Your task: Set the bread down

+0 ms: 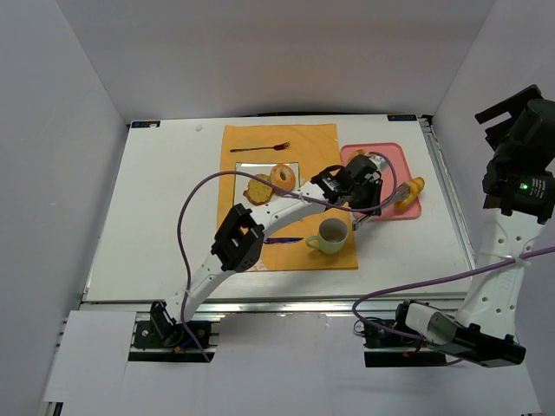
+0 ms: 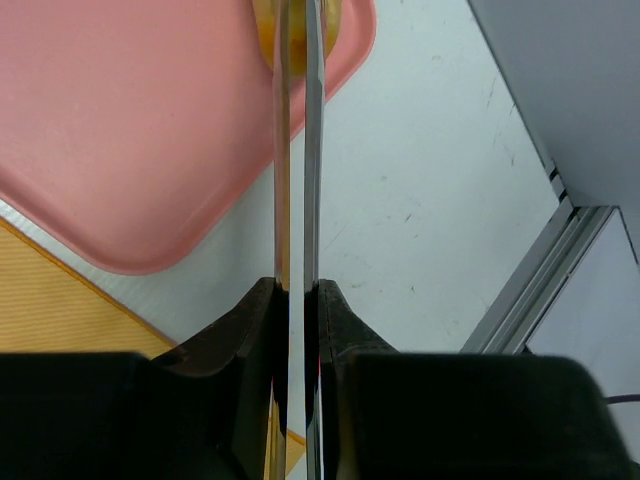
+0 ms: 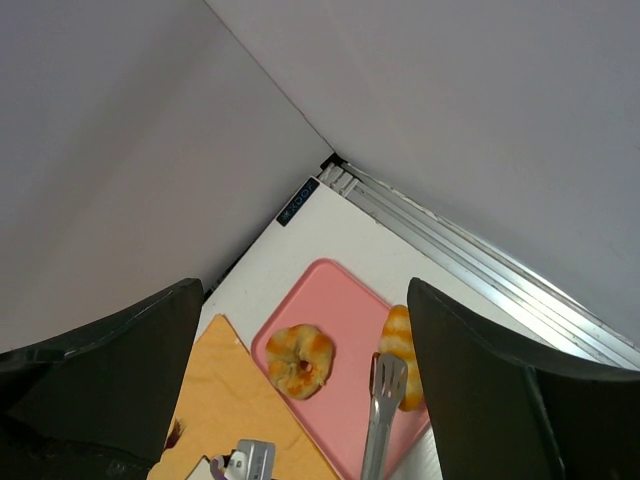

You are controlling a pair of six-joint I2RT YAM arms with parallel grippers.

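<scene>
My left gripper (image 1: 368,195) (image 2: 298,290) is shut on a pair of metal tongs (image 2: 313,150) (image 3: 385,400) (image 1: 395,201), squeezing their two arms almost together. The tongs reach over the pink tray (image 1: 395,156) (image 2: 150,130) (image 3: 340,300). Their tip lies beside a long yellow bread (image 1: 412,188) (image 3: 400,345) (image 2: 335,20) at the tray's right edge; I cannot tell if it touches. A round bread (image 3: 298,360) (image 1: 360,158) lies on the tray's left part. My right gripper (image 1: 512,113) (image 3: 310,390) hangs open, high at the right, holding nothing.
An orange mat (image 1: 286,199) (image 3: 220,400) (image 2: 60,300) carries a square plate (image 1: 251,169) with two breads (image 1: 260,189) (image 1: 283,176), a fork (image 1: 260,148), a green cup (image 1: 331,235) and a dark knife (image 1: 284,240). Grey walls enclose the white table (image 1: 156,217); a metal rail (image 2: 540,290) runs along its right edge.
</scene>
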